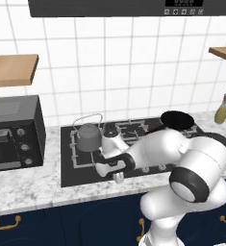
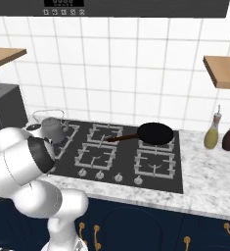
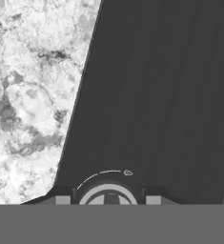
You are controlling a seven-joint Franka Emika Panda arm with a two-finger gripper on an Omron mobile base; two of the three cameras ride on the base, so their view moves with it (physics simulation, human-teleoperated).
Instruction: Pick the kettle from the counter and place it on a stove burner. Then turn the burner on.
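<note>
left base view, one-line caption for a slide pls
Dark-grey metal kettle sits on the grey square burner grate while the gripper reaches the black cooktop's front edge.

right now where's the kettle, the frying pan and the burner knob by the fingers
kettle (image 1: 88, 137), left base view, on its rounded dark-grey body
frying pan (image 2: 155, 133), right base view, on the middle of its black pan
burner knob (image 3: 107, 196), hand view, on its round top between the fingers

The small dark-grey kettle (image 1: 88, 137) stands upright on the stove burner (image 1: 85, 153), the wide grey grate at the cooktop's left edge, its thin wire handle arched above the lid. The speckled marble counter (image 1: 32, 185) runs around the cooktop.
</note>
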